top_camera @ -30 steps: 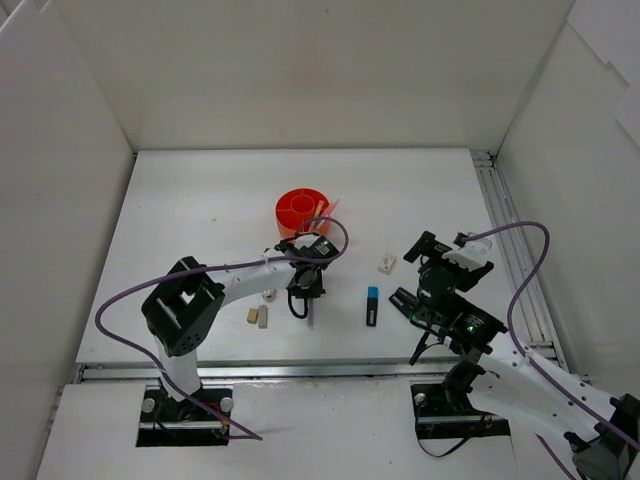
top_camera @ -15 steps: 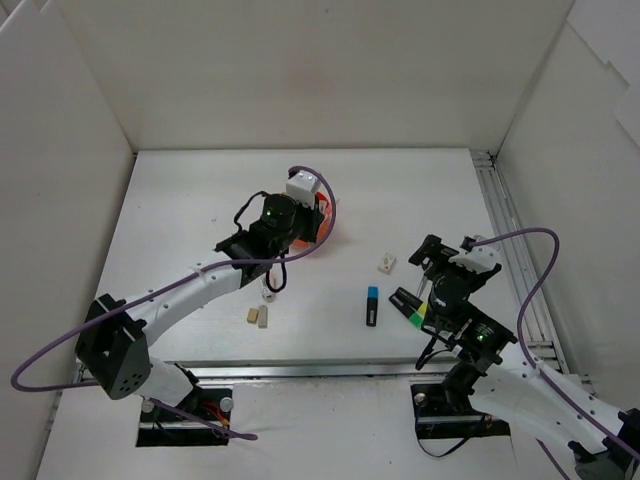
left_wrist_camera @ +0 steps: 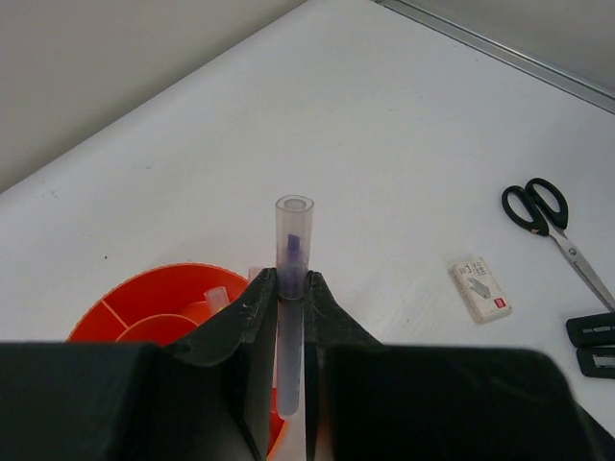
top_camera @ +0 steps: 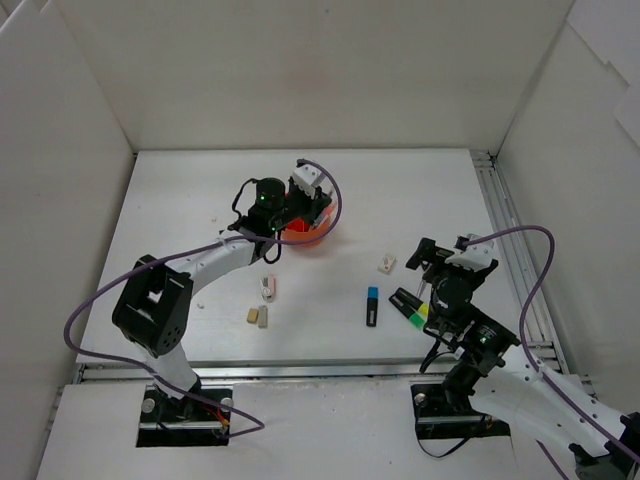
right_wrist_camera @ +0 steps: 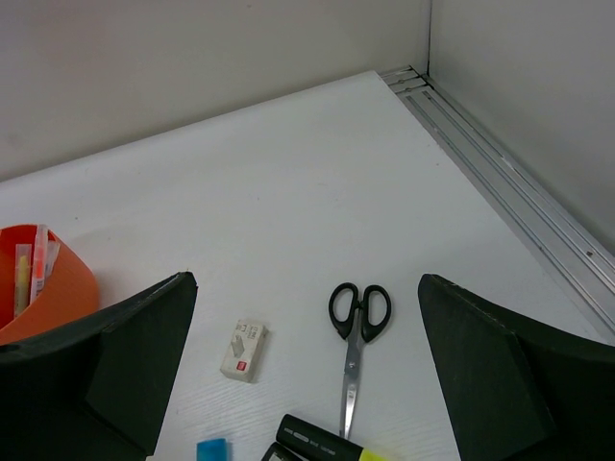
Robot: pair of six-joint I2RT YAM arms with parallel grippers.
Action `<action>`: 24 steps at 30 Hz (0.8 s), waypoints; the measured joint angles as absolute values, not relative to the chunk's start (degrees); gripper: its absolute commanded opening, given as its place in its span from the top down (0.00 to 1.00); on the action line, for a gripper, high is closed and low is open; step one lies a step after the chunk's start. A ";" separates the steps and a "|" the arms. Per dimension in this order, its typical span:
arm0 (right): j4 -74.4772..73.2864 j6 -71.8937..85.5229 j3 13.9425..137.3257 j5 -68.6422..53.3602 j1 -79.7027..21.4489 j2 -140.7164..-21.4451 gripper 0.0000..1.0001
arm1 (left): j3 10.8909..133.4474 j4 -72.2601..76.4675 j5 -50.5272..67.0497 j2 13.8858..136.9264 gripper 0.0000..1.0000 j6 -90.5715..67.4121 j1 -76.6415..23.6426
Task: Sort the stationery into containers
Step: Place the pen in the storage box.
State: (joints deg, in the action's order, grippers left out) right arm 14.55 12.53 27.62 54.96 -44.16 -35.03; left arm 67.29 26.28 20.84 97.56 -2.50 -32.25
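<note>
The left gripper (left_wrist_camera: pixel 291 288) is closed on a thin pen (left_wrist_camera: pixel 293 230), a clear plastic tube with a purple core and an open round end. The long axis of the pen runs upright, across the fingers. The open end points up, and the other end is seen against the orange organiser (left_wrist_camera: pixel 125 312).

The organiser is a round cup of smooth plastic. It stands near the middle of the table (top_camera: pixel 180 200), a little toward the far edge. Thin walls divide it into compartments around a round well. A yellow pen (right_wrist_camera: pixel 21 279) and an orange pen (right_wrist_camera: pixel 40 264) stand in a compartment at its rim.

The right gripper (right_wrist_camera: pixel 306 283) is wide open and holds nothing. It is near the right edge, and the black-handled scissors (right_wrist_camera: pixel 357 327) lie flat in front of it.
</note>
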 measured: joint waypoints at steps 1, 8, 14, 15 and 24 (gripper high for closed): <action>14.33 12.40 27.62 54.85 -44.12 -34.85 0.02 | 67.29 27.22 22.13 98.21 1.00 -2.20 -31.66; 12.36 12.01 27.59 54.24 -43.86 -33.34 0.02 | 67.31 32.32 24.71 102.61 1.00 0.73 -29.89; 10.22 12.12 27.38 53.82 -43.86 -32.25 0.02 | 67.70 33.71 23.57 106.39 1.00 1.83 -29.93; 9.91 12.19 27.22 53.80 -43.86 -32.01 0.02 | 67.70 33.71 23.31 106.72 1.00 1.80 -29.93; 7.35 13.63 26.87 53.04 -43.70 -31.68 0.02 | 67.44 33.04 21.39 105.86 0.49 0.05 -29.93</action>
State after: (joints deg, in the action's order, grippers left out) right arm 7.35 13.63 26.87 53.04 -43.70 -31.68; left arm 67.44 33.04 21.39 105.86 0.05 -29.93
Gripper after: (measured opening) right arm 0.979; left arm 0.463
